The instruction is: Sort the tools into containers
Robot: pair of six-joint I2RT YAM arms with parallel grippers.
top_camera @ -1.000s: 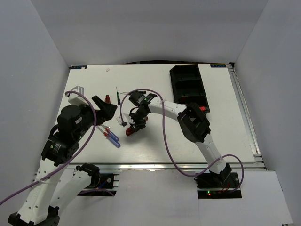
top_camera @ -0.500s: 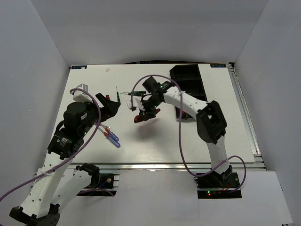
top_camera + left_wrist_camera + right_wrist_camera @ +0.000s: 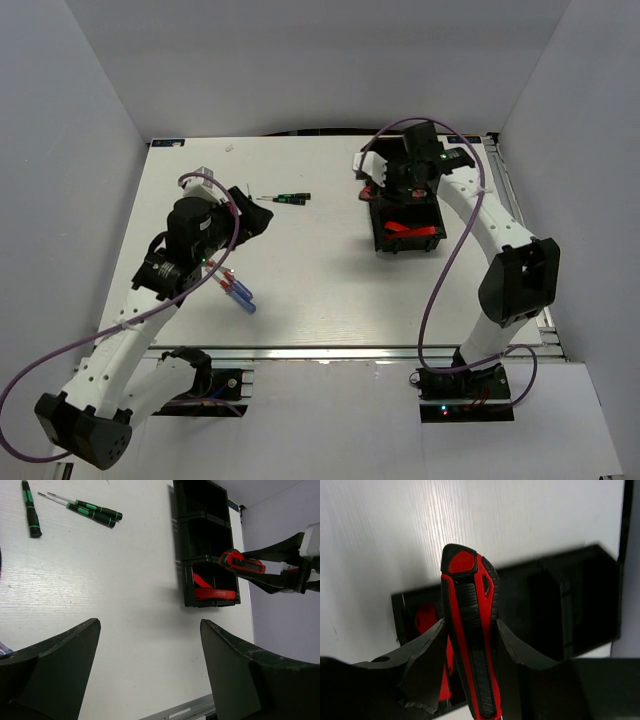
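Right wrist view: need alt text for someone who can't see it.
A red-and-black knife is clamped between the right gripper's jaws, tip toward the top of the frame, over a black tray. Something red, probably more knives, lies in the tray compartment at left. White table fills the background.

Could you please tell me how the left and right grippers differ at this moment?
The left gripper stands wide open and empty; the right gripper is shut on a red-and-black knife. The left gripper hangs above the table near the green-and-black screwdrivers; the right gripper hangs above the black tray. Both have black fingers.
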